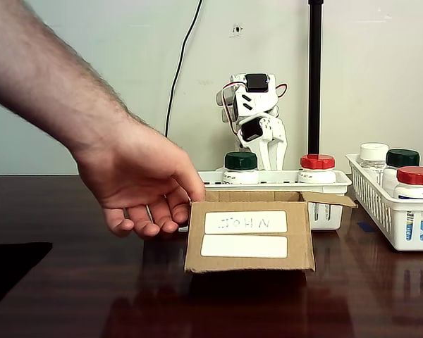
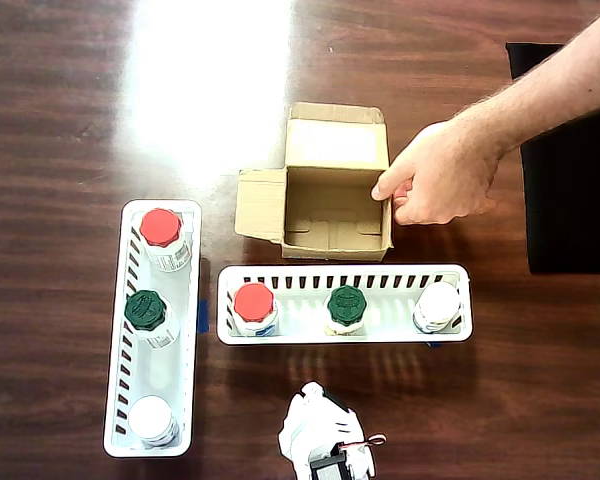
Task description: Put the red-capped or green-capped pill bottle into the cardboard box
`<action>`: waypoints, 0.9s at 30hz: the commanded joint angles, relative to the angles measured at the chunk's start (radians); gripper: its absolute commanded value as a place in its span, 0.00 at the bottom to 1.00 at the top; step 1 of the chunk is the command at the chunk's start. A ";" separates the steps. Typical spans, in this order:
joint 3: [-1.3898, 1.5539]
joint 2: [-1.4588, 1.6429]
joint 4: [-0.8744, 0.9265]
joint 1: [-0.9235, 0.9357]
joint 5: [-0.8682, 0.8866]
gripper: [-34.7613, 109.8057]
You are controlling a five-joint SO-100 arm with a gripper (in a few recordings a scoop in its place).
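Note:
The cardboard box [image 1: 250, 236] stands open and empty in the middle of the table, its label reading "JOHN"; from above its inside [image 2: 335, 205] is bare. A person's hand [image 2: 445, 175] grips one side wall of the box [image 1: 144, 183]. Red-capped [image 2: 253, 303] and green-capped [image 2: 346, 304] pill bottles stand in the white basket [image 2: 300, 272] just behind the box. My white arm [image 2: 325, 440] is folded behind that basket. My gripper [image 1: 271, 158] hangs down behind it, touching nothing; whether its jaws are open is unclear.
A white-capped bottle [image 2: 437, 305] shares the near basket. A second white basket [image 2: 115, 330] to the side holds red-capped [image 2: 160, 228], green-capped [image 2: 145, 310] and white-capped [image 2: 152, 418] bottles. A black mat [image 2: 570, 160] lies beyond the person's forearm. A black pole [image 1: 314, 77] rises behind the arm.

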 commanded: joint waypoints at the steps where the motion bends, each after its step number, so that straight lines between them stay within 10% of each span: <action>1: -0.002 0.087 -0.198 0.170 0.742 0.25; 19: -0.018 0.087 -0.181 0.210 0.879 0.26; 27: -0.318 0.071 0.161 0.163 0.960 0.26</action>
